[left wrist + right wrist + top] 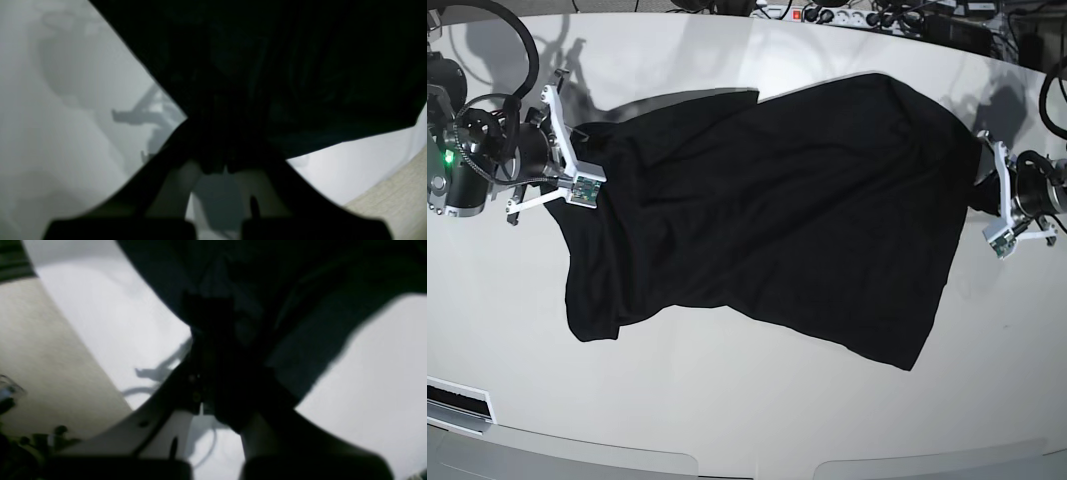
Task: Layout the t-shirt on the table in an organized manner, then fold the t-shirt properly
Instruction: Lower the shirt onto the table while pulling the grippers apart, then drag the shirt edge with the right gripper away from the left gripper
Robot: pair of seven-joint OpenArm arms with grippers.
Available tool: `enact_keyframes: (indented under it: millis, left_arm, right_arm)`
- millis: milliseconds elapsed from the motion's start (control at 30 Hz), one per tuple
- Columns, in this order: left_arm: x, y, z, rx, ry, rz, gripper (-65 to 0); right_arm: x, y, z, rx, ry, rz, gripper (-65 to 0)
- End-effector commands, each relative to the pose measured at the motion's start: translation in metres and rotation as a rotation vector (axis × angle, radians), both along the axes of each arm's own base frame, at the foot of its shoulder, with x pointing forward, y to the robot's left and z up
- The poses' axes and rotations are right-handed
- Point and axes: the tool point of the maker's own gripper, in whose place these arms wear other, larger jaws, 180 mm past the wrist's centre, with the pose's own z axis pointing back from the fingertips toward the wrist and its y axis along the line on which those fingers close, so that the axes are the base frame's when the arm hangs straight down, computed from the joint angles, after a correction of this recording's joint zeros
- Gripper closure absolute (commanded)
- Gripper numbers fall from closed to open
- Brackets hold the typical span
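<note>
While black cloth hides both fingertips, each gripper (220, 166) (223, 413) closed on the t-shirt (767, 210).

The t-shirt (777, 210) lies on the table (757, 400) between the left and right tools (1005, 205) (572, 170)

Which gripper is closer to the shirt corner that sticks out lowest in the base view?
Left. The left gripper pinches the shirt up and to the right of that corner in the base view; the right gripper grips across the shirt.
</note>
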Motion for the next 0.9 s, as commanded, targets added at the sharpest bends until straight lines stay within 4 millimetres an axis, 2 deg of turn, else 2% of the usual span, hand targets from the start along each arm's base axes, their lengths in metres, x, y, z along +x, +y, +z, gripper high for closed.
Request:
enact_keyframes:
  millis: [0,267,433,600,633,733,767,800,867]
  left_arm:
    - [0.012,0.009,0.016,0.019,-0.046,0.008,0.0]
    - [0.019,0.020,0.025,0.061,-0.067,0.003,0.0]
    - [0.022,0.030,0.024,0.131,-0.090,-0.019,0.0]
    - [0.021,0.030,0.023,0.128,-0.085,-0.016,0.0]
    - [0.021,0.028,0.023,0.112,-0.084,-0.011,0.0]
    - [0.023,0.022,0.025,0.056,-0.087,0.024,0.0]
    - [0.023,0.020,0.026,0.044,-0.086,0.029,0.0]
    - [0.023,0.020,0.026,0.041,-0.086,0.030,0.0]
    - [0.023,0.020,0.026,0.043,-0.086,0.029,0.0]
  right_arm:
    - [0.008,-0.011,0.008,-0.028,-0.032,0.007,0.0]
    - [0.019,-0.048,0.013,-0.168,-0.090,0.013,0.0]
    - [0.042,-0.063,0.019,-0.252,-0.224,0.026,0.0]
    - [0.067,-0.079,0.030,-0.329,-0.371,-0.062,0.0]
    - [0.068,-0.077,0.031,-0.313,-0.377,-0.082,-2.0]
    - [0.068,-0.069,0.029,-0.262,-0.370,-0.120,-31.5]
    - [0.067,-0.065,0.029,-0.241,-0.367,-0.119,-39.3]
    - [0.067,-0.063,0.029,-0.230,-0.367,-0.118,-43.9]
    - [0.067,-0.064,0.029,-0.227,-0.359,-0.150,-44.6]
